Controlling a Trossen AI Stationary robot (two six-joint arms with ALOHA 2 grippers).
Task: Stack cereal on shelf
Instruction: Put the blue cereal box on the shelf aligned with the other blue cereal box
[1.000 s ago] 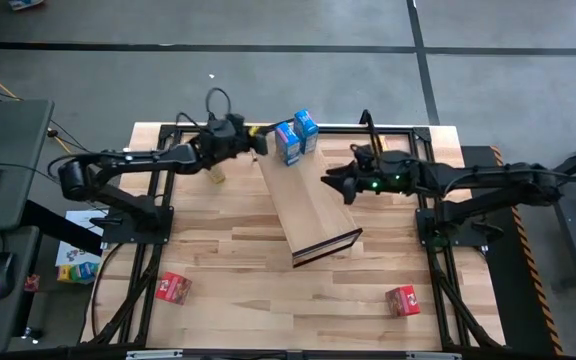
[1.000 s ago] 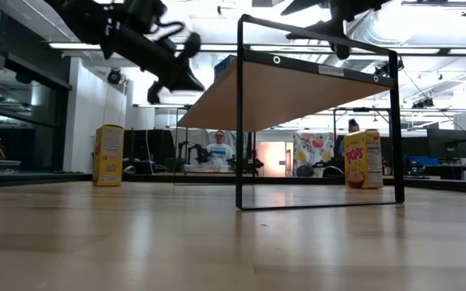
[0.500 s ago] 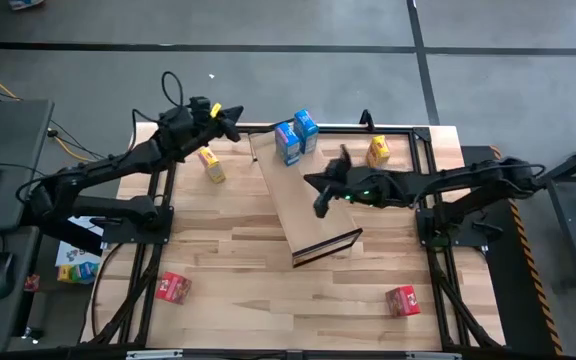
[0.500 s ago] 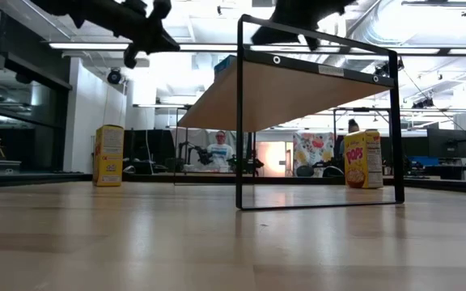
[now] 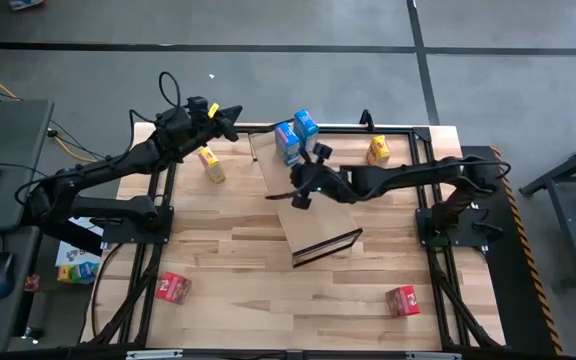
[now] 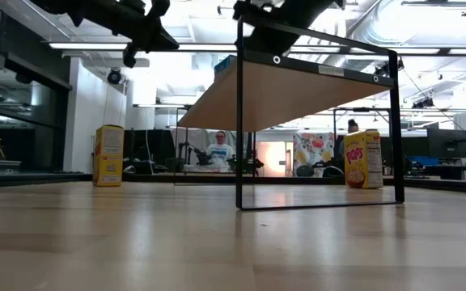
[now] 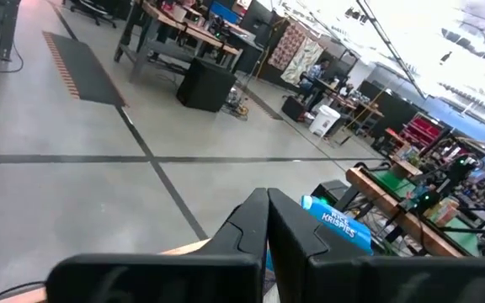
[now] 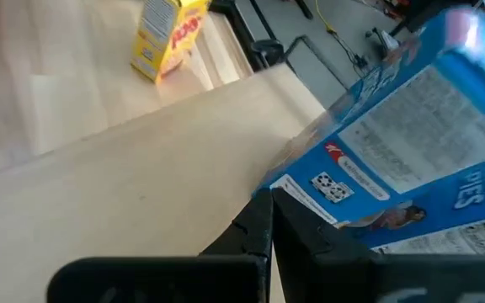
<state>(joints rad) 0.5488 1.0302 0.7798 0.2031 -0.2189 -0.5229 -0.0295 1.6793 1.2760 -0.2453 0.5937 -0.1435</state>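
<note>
High view showed the right gripper (image 5: 300, 193), fingers together and empty, over the long tan wooden shelf (image 5: 303, 215), two small blue cardboard cereal boxes (image 5: 296, 137) standing just beyond it; the left gripper (image 5: 230, 114) waited farther off. Right wrist view put those boxes (image 8: 411, 168) directly ahead of the closed fingers (image 8: 255, 231), on the shelf (image 8: 141, 194).

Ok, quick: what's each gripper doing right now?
Left gripper: fingers shut, empty, raised at the table's far edge.
Right gripper: fingers shut, empty, over the shelf.
</note>
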